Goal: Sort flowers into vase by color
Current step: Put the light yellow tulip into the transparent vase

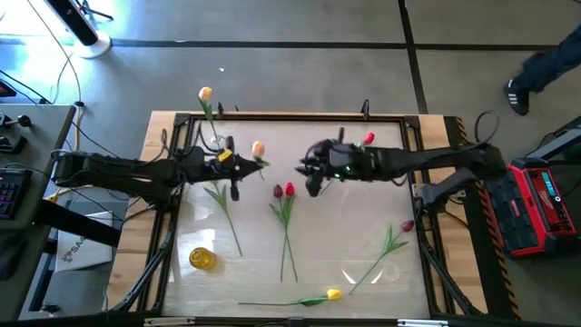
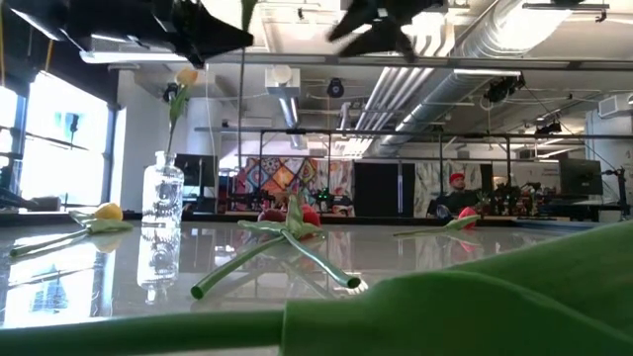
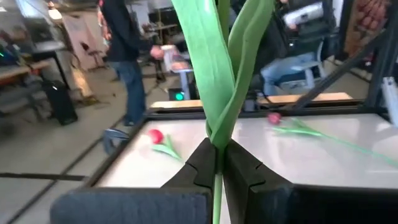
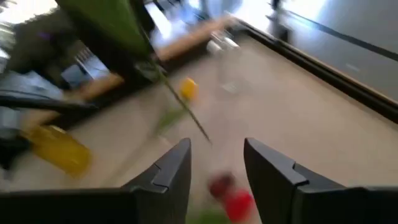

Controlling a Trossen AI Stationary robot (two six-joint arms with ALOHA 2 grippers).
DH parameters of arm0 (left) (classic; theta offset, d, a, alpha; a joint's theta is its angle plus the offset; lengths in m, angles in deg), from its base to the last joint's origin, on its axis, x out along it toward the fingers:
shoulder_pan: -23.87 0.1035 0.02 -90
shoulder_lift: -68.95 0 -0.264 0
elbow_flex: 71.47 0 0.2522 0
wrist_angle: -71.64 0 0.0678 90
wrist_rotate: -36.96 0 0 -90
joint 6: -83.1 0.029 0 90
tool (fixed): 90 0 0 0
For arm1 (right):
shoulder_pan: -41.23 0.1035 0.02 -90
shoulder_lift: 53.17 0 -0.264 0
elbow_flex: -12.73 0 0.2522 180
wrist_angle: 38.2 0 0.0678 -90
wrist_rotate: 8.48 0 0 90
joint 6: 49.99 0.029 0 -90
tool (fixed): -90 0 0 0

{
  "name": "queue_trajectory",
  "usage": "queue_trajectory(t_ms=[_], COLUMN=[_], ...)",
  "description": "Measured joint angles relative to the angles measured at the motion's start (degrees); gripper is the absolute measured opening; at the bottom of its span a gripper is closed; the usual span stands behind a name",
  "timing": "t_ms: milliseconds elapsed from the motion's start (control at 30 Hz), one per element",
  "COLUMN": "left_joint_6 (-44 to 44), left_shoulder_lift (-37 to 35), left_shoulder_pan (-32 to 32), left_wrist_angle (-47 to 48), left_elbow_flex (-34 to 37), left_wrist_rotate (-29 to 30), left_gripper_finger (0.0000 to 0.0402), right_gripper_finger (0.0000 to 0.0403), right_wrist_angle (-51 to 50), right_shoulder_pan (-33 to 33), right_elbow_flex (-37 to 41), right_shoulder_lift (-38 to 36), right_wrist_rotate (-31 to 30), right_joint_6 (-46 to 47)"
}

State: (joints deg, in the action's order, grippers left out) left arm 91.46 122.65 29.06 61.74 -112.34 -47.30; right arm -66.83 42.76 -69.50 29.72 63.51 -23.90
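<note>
From above, my left gripper holds the peach tulip near the glass vase. My left wrist view shows its fingers clamped on the stem, ready to carry. My right gripper stands apart, empty, over the red tulips.

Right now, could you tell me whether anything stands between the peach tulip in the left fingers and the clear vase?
Nothing visible does: the left gripper holds the peach tulip right beside the clear vase.
</note>
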Motion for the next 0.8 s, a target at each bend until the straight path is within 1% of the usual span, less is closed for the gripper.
queue_trajectory(t_ms=[100, 167, 267, 333, 367, 467, 533, 633, 800], left_joint_6=[2.1, 2.9, 2.4, 2.1, 1.6, -1.0, -2.1, -3.4, -4.0], left_shoulder_lift=[-4.7, -7.8, -12.0, -14.5, -15.4, -17.2, -17.6, -17.5, -17.2], left_shoulder_pan=[2.1, 4.2, 7.9, 10.3, 11.4, 14.2, 15.9, 18.1, 20.5], left_wrist_angle=[3.0, 5.0, 7.6, 9.5, 9.6, 11.4, 15.5, 20.5, 25.0], left_elbow_flex=[0.0, 0.0, 0.0, 0.0, 0.0, -0.1, -1.5, -4.2, -9.2], left_wrist_rotate=[0.2, 1.4, 3.9, 6.6, 8.8, 18.1, 21.5, 23.4, 23.4], left_gripper_finger=[0.0001, 0.0001, 0.0000, 0.0000, 0.0000, 0.0000, 0.0000, 0.0000, 0.0000], right_gripper_finger=[0.0139, 0.0139, 0.0139, 0.0139, 0.0139, 0.0139, 0.0139, 0.0139, 0.0139], right_wrist_angle=[-9.1, -13.7, -19.2, -22.3, -24.0, -27.8, -30.3, -34.4, -41.2], right_shoulder_pan=[2.7, 4.7, 7.6, 9.4, 10.0, 11.3, 11.7, 11.7, 11.1], right_elbow_flex=[0.0, 0.0, 0.0, 0.0, 0.0, 0.0, 0.0, 0.0, 0.0], right_shoulder_lift=[-2.0, -2.2, -1.7, -0.8, -0.2, 1.4, 2.4, 3.2, 3.2], right_wrist_rotate=[-7.4, -11.8, -17.6, -20.5, -21.4, -23.4, -23.8, -24.4, -27.8], right_joint_6=[4.6, 7.5, 12.9, 16.4, 17.7, 21.4, 23.6, 26.9, 32.3])
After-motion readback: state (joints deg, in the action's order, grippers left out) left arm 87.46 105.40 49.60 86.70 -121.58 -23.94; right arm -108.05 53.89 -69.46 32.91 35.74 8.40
